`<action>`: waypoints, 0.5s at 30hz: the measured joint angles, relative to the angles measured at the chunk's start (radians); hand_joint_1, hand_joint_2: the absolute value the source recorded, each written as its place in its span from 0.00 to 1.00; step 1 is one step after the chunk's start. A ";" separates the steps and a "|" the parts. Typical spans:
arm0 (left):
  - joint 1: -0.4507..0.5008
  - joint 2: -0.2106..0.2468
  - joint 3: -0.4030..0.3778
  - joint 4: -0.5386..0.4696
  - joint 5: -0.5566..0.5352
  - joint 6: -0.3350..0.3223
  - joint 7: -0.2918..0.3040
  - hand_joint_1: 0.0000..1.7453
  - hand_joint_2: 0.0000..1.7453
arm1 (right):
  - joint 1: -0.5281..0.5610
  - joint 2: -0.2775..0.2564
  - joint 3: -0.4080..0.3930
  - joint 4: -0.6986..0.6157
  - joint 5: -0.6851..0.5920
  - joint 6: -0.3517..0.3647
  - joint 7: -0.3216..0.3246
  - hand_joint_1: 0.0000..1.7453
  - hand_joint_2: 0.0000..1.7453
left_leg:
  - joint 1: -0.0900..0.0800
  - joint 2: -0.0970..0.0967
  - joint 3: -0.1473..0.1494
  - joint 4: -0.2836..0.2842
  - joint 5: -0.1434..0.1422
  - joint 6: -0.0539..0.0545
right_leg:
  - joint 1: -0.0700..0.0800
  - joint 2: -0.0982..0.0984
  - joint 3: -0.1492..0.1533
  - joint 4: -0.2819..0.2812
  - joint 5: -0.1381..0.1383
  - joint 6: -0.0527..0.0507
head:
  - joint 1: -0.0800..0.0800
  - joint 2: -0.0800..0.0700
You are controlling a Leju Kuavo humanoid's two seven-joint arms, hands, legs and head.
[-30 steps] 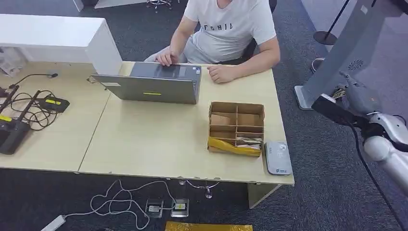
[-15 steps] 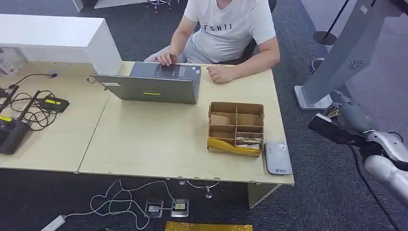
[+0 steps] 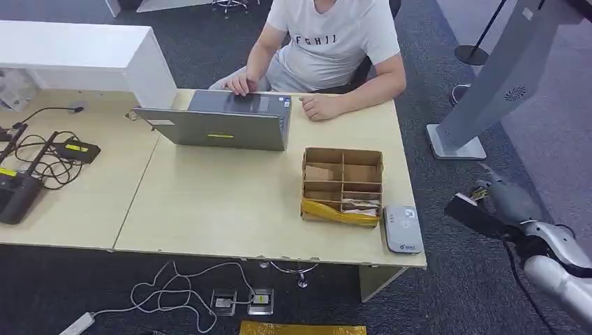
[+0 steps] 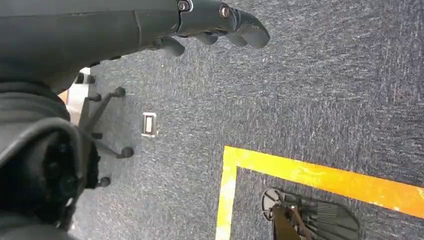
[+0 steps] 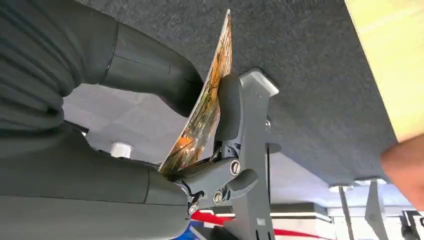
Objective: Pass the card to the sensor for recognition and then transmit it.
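My right hand (image 3: 504, 203) hangs over the carpet to the right of the table, pinching a colourful card (image 5: 204, 112) between the thumb (image 5: 150, 70) and the fingers (image 5: 227, 107). In the head view the card (image 3: 480, 191) shows as a small edge at the hand's tip. The sensor, a flat grey card reader (image 3: 403, 228), lies on the table's front right corner, to the left of that hand and apart from it. My left hand (image 4: 215, 20) hangs over the floor with its fingers apart and nothing in it.
A cardboard compartment box (image 3: 343, 183) sits beside the reader. A person (image 3: 328, 49) works at a grey laptop (image 3: 220, 127) on the far side of the table (image 3: 209, 209). A grey kiosk stand (image 3: 489, 91) rises at the right. Cables and black devices (image 3: 28, 167) lie at the left.
My right hand with the card has come down from beside the kiosk stand to a lower spot near the table's right end. The person and the table things have stayed put.
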 joint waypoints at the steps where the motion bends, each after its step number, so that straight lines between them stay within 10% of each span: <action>1: 0.000 0.000 0.000 0.000 0.000 0.000 0.000 0.00 0.00 | 0.005 0.000 0.000 0.001 0.000 0.000 -0.002 1.00 1.00 | 0.000 0.000 0.000 0.000 0.000 0.000 | 0.000 0.000 0.000 0.000 0.000 0.000 | 0.000 0.000; 15: 0.000 -0.003 0.001 0.000 0.002 0.003 0.000 0.00 0.00 | 0.035 0.014 0.009 0.029 0.071 0.024 -0.048 1.00 1.00 | 0.000 0.000 -0.001 0.000 0.000 0.000 | 0.000 0.000 0.000 0.000 0.000 0.000 | -0.001 0.000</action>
